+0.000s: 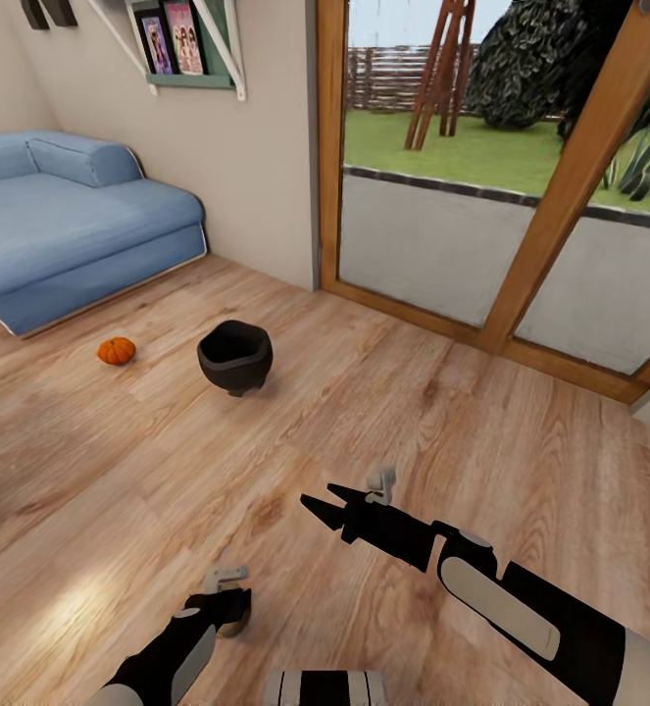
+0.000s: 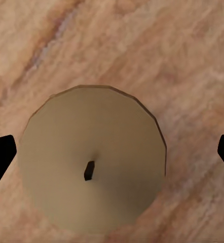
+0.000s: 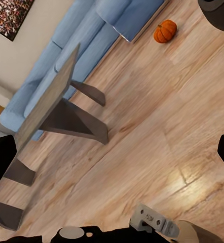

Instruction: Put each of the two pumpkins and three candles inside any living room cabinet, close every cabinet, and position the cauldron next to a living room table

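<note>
A beige candle (image 2: 91, 164) with a dark wick stands on the wood floor, seen from straight above. My left gripper (image 2: 112, 157) hangs open over it, one fingertip on each side and apart from it. In the head view the left gripper (image 1: 228, 610) points down at the floor near the bottom. The right gripper (image 1: 320, 500) is open and empty, pointing left above the floor. The black cauldron (image 1: 234, 355) stands on the floor farther off, with an orange pumpkin (image 1: 116, 350) to its left, near the sofa. The right wrist view holds the pumpkin (image 3: 164, 31), the cauldron's edge (image 3: 218, 12) and the low table (image 3: 46, 101).
A blue sofa (image 1: 60, 226) fills the far left against the wall. A wood-framed glass door (image 1: 521, 196) to the garden runs along the back right. A wall shelf (image 1: 182, 44) hangs above the sofa. Bare floor lies between me and the cauldron.
</note>
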You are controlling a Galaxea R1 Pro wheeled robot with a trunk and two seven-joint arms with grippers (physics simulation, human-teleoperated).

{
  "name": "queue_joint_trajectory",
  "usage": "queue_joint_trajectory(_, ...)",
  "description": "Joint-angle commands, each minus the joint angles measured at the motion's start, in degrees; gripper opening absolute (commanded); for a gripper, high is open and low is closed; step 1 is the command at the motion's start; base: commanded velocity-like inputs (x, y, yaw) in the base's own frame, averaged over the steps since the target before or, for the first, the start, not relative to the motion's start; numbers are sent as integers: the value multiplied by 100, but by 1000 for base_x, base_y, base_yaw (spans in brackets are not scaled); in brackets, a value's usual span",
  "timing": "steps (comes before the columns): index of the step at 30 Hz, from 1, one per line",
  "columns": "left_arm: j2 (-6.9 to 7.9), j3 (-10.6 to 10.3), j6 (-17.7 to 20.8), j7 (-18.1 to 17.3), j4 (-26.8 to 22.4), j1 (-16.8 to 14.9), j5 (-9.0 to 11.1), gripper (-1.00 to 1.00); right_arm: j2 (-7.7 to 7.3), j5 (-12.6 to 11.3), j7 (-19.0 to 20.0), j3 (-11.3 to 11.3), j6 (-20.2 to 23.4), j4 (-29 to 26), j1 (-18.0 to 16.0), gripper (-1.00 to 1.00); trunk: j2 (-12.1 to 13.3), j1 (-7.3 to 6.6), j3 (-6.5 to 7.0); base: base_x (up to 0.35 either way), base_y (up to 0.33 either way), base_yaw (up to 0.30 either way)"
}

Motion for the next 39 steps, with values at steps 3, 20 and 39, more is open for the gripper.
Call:
queue_joint_trajectory(3,6,-56,24,54,-12,-1,55,100,-4,-61,10,7,18,2,-6,100,-6,6,-71,0,0,0)
queue_joint_trajectory(20,12,-13,15,107,-18,-1,63,100,-4,-57,-8,7,27,7,-6,100,-7,9,-93,0,0,0)
queue_joint_trajectory(39,21,1,-216,312,-2,-1,88,100,-4,-52,-9,7,27,7,-6,100,-9,11,-116,0,0,0)
